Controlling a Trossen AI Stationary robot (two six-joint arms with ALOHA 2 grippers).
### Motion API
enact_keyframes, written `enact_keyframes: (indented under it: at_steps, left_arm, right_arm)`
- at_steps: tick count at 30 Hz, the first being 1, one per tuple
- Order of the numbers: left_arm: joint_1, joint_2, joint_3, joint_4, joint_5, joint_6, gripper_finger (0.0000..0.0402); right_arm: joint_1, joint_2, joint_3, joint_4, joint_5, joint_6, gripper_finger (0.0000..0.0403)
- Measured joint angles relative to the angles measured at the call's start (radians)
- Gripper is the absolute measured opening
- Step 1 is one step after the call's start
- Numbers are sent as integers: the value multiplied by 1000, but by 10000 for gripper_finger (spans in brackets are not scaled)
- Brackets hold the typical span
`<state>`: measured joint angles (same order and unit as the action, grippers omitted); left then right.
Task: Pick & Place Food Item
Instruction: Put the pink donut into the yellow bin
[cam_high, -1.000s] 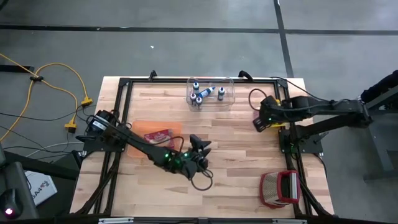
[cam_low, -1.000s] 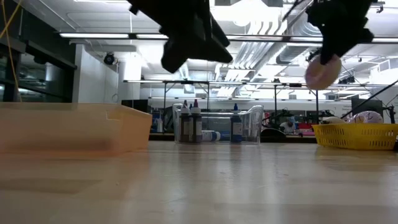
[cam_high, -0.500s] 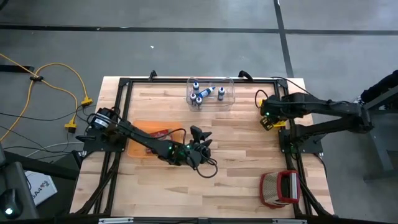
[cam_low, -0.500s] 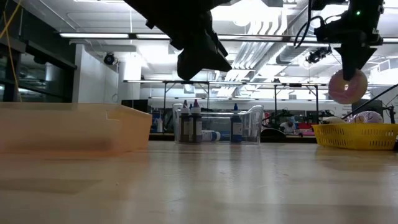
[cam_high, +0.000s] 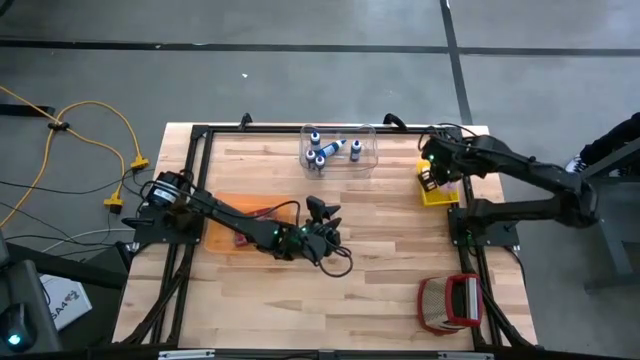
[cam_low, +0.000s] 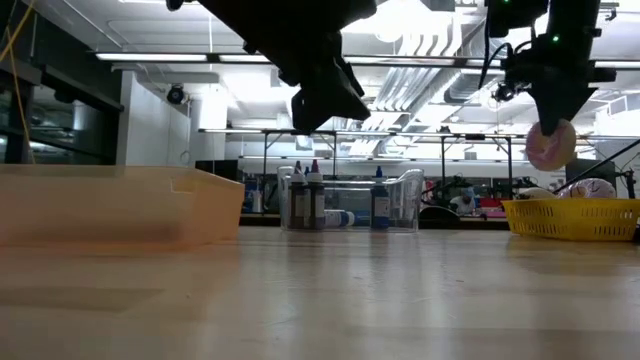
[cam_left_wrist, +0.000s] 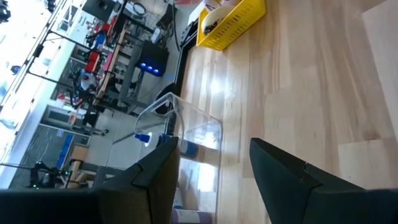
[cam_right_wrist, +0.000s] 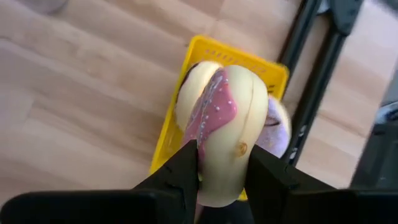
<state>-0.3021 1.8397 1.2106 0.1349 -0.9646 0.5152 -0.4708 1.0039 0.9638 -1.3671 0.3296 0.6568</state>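
Note:
My right gripper (cam_low: 553, 100) is shut on a pale yellow doughnut with pink icing (cam_right_wrist: 219, 118), also seen in the low view (cam_low: 551, 146). It hangs above the yellow basket (cam_right_wrist: 174, 127) at the table's far right (cam_high: 440, 193), which holds other food items. My left gripper (cam_left_wrist: 211, 171) hovers open and empty over the table's middle (cam_high: 320, 213). An orange tray (cam_high: 225, 215) with a red packet lies under the left arm. My right gripper pinches the doughnut's upper part (cam_right_wrist: 217, 177) between its two fingers (cam_right_wrist: 185, 168). The fingers come from above, pointing steeply down. The doughnut hangs below them on edge, its icing bulging outward, lifted clear of the basket.
A clear bin with small bottles (cam_high: 340, 148) stands at the far middle edge. A red and white object (cam_high: 450, 302) lies at the near right corner. Bare wood lies in the table's middle and near side. A black frame (cam_high: 200, 135) borders the table.
My right gripper has swung toward the table's far right with the doughnut and sunk a little, ending over the yellow basket; the doughnut has turned with it. My left gripper has drifted toward the far edge, staying open.

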Motion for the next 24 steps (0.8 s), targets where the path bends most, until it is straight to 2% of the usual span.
enact_keyframes:
  at_steps: [5,17,24]
  left_arm:
    - [1,0,0,0,0,0,188]
    - [1,0,0,0,0,0,188]
    - [1,0,0,0,0,0,188]
  right_arm:
    - [-19,-1,0,0,-92,-96,100]
    - [-16,55,1,-71,-95,-387,100]
    - [-16,122,1,-94,-95,-659,100]
